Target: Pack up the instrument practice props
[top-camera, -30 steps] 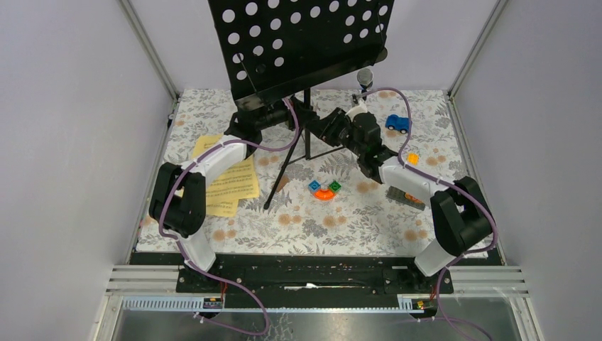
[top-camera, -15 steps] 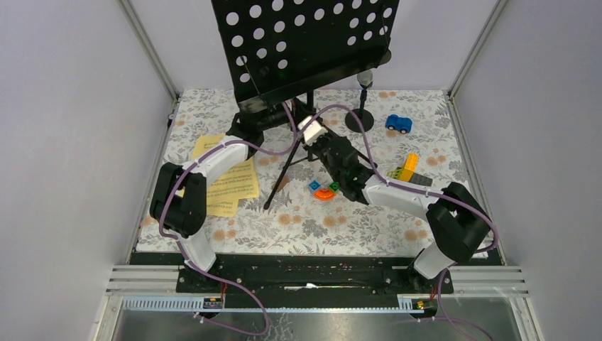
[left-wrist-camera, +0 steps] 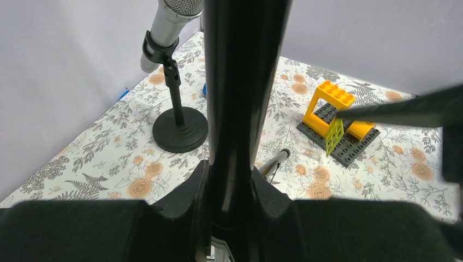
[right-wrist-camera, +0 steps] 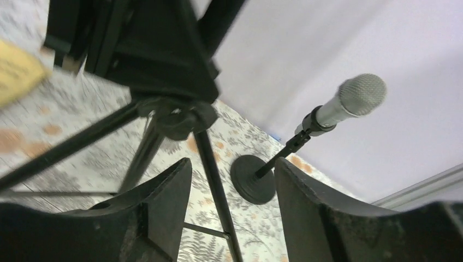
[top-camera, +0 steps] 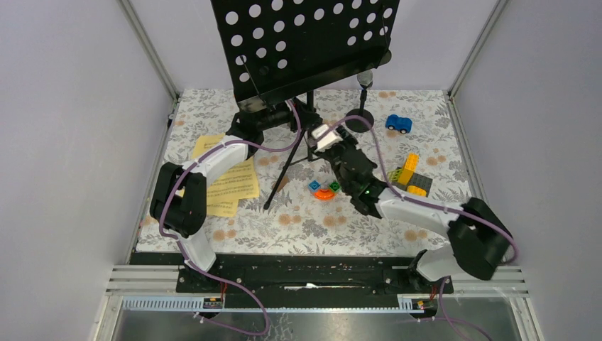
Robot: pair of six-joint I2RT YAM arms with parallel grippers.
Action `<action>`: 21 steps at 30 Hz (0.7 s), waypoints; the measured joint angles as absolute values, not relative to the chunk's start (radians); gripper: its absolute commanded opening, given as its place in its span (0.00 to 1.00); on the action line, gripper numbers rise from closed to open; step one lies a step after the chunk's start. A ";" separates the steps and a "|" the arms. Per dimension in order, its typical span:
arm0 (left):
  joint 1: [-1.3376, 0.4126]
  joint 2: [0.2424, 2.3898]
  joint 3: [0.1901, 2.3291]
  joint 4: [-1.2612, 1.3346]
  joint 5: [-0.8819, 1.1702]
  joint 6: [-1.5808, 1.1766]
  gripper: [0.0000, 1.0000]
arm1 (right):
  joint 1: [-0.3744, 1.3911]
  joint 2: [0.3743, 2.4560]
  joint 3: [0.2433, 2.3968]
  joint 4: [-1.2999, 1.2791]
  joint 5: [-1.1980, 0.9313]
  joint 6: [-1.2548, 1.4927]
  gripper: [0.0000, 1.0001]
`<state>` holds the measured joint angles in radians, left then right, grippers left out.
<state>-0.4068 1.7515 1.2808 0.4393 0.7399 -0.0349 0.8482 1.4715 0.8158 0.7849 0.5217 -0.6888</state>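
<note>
The black perforated music rack [top-camera: 305, 42] stands at the back on tripod legs [top-camera: 282, 172]. My left gripper [top-camera: 301, 116] is shut on its pole [left-wrist-camera: 240, 82]. My right gripper [top-camera: 324, 135] is open beside the tripod, and one leg [right-wrist-camera: 215, 180] runs beyond its fingers [right-wrist-camera: 158, 204] without touching them. The silver microphone [right-wrist-camera: 355, 98] sits tilted in a round-based holder [right-wrist-camera: 254, 180] behind the rack; it also shows in the left wrist view [left-wrist-camera: 169, 22]. Yellow sheet-music pages [top-camera: 227, 181] lie at the left. The black microphone and the second holder are out of view.
A blue toy car [top-camera: 397, 123] is at the back right. An orange curved block [top-camera: 325, 190] lies mid-table. A yellow brick arch on a grey plate [left-wrist-camera: 338, 117] sits at the right. Walls close in both sides and the back.
My right gripper has turned beside the rack's tripod, and its elbow has swung toward the front. The rack has shifted slightly right. The left arm has held still.
</note>
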 measured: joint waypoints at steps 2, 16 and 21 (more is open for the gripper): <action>-0.407 1.752 1.281 0.439 0.740 -0.035 0.00 | 0.839 1.394 0.799 0.775 0.517 -0.565 0.67; -0.407 1.752 1.282 0.439 0.740 -0.035 0.00 | 0.426 1.296 0.756 0.650 0.013 0.670 0.65; -0.407 1.752 1.282 0.438 0.740 -0.035 0.00 | 0.416 1.430 0.808 0.689 -0.218 0.973 0.69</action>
<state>-0.4068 1.7515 1.2823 0.4377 0.7399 -0.0349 0.4160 1.4300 0.8082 0.6891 -0.2176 0.9730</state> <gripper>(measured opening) 0.255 0.658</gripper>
